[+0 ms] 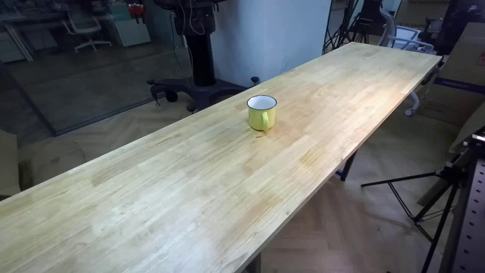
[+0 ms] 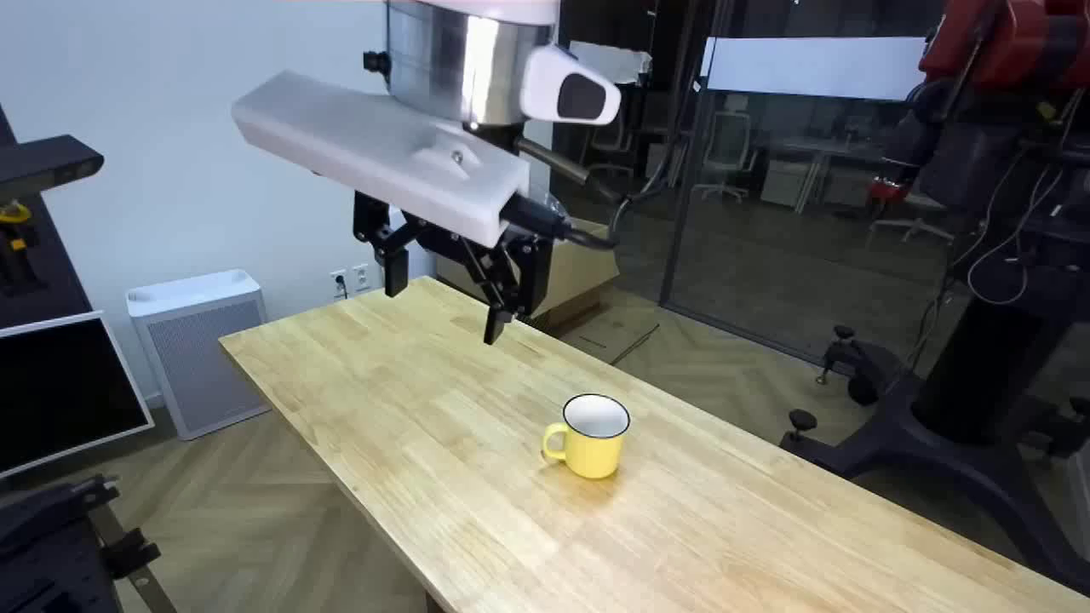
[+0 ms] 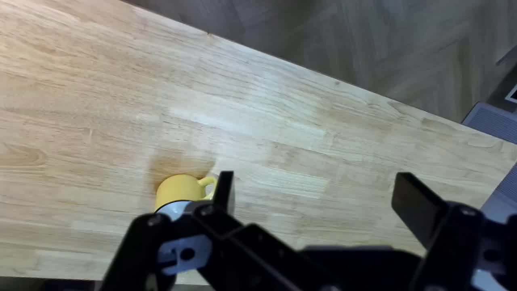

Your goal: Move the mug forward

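The yellow mug [image 1: 257, 118] stands upright on the long wooden table [image 1: 170, 197], with its white inside and dark rim showing. It also shows in an exterior view [image 2: 592, 453], its handle pointing left. My gripper [image 2: 447, 300] is open, high above the table, up and to the left of the mug in that view. In the wrist view, my gripper [image 3: 315, 188] has its fingers wide apart with nothing between them. The mug [image 3: 178, 190] is beyond the left finger, which covers part of it and the handle's edge. The gripper is out of view in an exterior view.
A black wheeled stand [image 1: 202, 85] is on the floor beside the table's long edge. A tripod [image 1: 451, 174] stands off the opposite edge. A white air purifier [image 2: 200, 349] and a cardboard box [image 2: 579, 264] are near the table's end. A cable hangs at the wrist.
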`<act>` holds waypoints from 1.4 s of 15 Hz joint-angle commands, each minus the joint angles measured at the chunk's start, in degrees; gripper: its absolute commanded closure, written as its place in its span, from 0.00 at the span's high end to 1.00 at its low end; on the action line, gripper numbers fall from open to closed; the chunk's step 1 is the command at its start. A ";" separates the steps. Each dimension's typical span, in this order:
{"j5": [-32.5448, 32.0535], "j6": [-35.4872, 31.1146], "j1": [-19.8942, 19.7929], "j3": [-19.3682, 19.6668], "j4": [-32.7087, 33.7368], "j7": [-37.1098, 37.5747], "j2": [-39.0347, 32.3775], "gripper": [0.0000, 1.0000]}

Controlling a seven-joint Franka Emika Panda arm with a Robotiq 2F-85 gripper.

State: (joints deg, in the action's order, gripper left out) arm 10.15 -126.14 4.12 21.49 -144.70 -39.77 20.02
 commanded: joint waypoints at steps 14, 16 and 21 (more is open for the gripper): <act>-2.03 -3.55 -3.76 -3.54 -0.15 0.22 -1.06 1.00; -7.13 -8.25 -6.20 -5.42 0.10 1.77 -2.64 1.00; -20.63 -14.25 -12.47 -6.86 4.90 7.28 -11.90 1.00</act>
State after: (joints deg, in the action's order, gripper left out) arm -5.15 -139.26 -5.22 15.81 -144.38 -36.56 14.53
